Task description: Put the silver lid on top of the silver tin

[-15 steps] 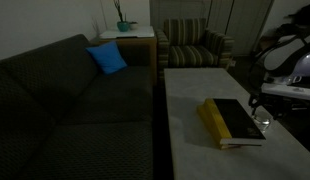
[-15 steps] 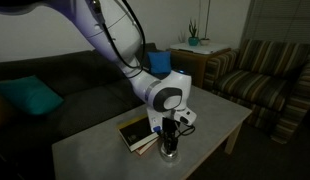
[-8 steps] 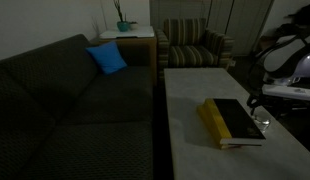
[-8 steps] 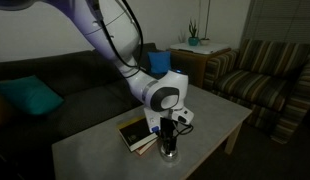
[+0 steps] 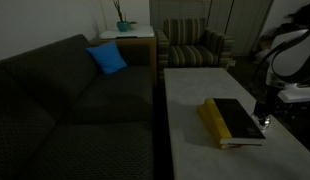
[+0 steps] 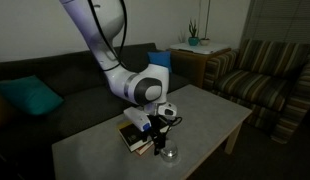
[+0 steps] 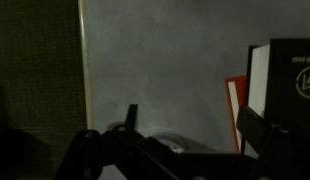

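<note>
On the desk (image 6: 210, 108), just beside the black-and-yellow book (image 6: 137, 133), the silver tin (image 6: 170, 155) stood free in an exterior view. A second before, the claw (image 6: 159, 142) had been lowered right over that spot. Now it had risen and drawn back toward the book, hanging a little above the tin and no longer touching it. In the wrist view its two fingers stood spread wide with nothing pinched between them, and a dull shiny round shape showed low between them, the book's corner off to the side. The silver lid (image 6: 170, 151) could not be told clearly from the tin in such dim light. Nothing round lay elsewhere on the desk, so it probably sat on top already. If so, the placing was done and only the retreat remained. Whether the lid sat square on the rim was too dark to judge.
</note>
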You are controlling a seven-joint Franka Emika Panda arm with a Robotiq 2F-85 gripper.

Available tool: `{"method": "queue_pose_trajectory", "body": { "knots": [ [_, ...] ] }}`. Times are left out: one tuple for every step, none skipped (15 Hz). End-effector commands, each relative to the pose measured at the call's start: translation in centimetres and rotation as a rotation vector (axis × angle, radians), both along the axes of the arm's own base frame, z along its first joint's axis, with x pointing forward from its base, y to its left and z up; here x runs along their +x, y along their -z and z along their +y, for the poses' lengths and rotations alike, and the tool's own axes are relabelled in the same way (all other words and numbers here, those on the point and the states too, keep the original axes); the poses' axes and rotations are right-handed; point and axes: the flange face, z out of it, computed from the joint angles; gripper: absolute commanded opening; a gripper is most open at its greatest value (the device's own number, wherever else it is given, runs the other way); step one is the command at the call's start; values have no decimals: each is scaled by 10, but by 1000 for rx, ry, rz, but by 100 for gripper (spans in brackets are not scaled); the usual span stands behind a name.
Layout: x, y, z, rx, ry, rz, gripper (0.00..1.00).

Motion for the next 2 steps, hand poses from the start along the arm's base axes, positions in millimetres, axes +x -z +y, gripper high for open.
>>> {"method": "queue_pose_trajectory", "body": {
  "knots": [
    [-25,-21,8,-29,-186,43,100],
    [-27,-24,9,-33,-241,42,100]
  ]
}}
